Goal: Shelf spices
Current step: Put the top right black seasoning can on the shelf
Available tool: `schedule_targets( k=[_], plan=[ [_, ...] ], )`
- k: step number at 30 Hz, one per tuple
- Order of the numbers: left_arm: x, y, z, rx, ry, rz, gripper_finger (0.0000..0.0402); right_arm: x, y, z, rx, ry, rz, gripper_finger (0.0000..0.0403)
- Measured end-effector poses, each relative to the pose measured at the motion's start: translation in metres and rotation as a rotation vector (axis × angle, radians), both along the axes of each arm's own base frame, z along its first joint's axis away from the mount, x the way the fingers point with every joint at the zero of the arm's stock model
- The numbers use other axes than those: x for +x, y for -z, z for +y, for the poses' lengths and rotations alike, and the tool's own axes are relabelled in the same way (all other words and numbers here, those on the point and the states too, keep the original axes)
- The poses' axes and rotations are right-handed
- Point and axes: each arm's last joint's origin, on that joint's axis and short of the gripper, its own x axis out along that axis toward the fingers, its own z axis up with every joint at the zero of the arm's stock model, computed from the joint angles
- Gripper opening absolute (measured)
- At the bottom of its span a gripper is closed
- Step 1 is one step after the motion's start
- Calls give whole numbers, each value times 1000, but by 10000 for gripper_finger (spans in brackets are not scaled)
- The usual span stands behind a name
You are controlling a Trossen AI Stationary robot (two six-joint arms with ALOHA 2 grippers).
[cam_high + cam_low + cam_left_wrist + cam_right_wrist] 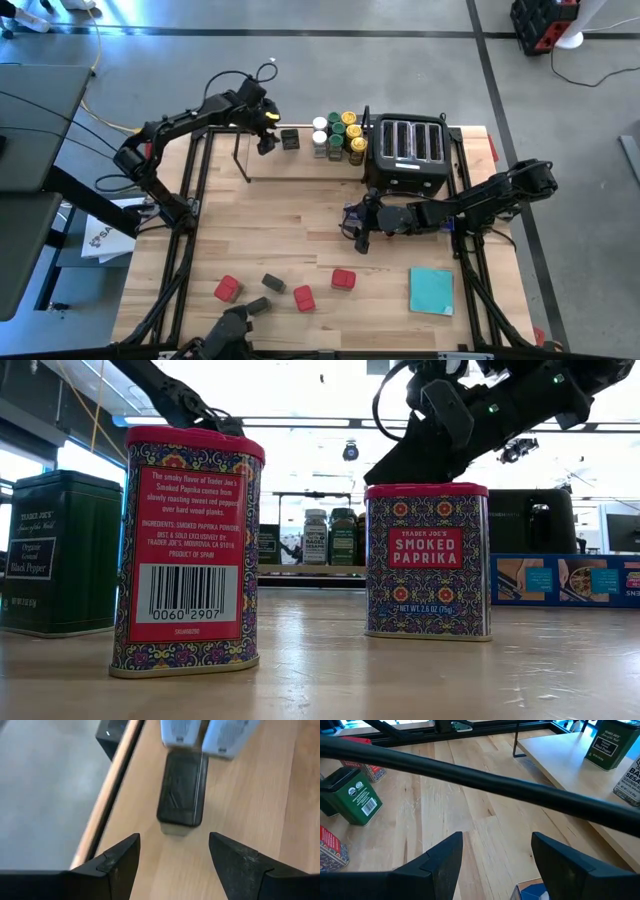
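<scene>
- A dark tin (290, 139) is seen standing on the shelf (300, 165), at 9 o'clock of the jars (338, 135).
- The left gripper (266, 140) is held just beside it, fingers spread wide, nothing gripped.
- The right gripper (361, 238) is held over the table (300, 230), fingers apart, empty.

Bright, even light falls from overhead, and in the low view the ceiling fixtures and window behind blow out to white glare, leaving both arms as dark silhouettes. The near red tin (187, 550) and the smoked paprika tin (428, 560) stand sharp there; the jars behind them are soft. Ahead of the left hand (172, 855) the dark tin (183, 789) is slightly blurred, with a faint shadow. Beyond the right hand (496, 857) the tabletop (470, 820) carries a soft sheen.
</scene>
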Motion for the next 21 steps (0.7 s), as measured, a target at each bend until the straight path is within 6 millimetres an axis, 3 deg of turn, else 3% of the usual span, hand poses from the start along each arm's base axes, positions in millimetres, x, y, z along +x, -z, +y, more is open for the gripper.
schedule_targets(
  k=[8, 21],
  plan=[
    [12, 21, 2, -10, -7, 73, 216, 0, 0, 0, 0, 0, -1, 231],
    [28, 37, 11, 3, -37, 17, 158, 0, 0, 0, 0, 0, -2, 231]
  ],
)
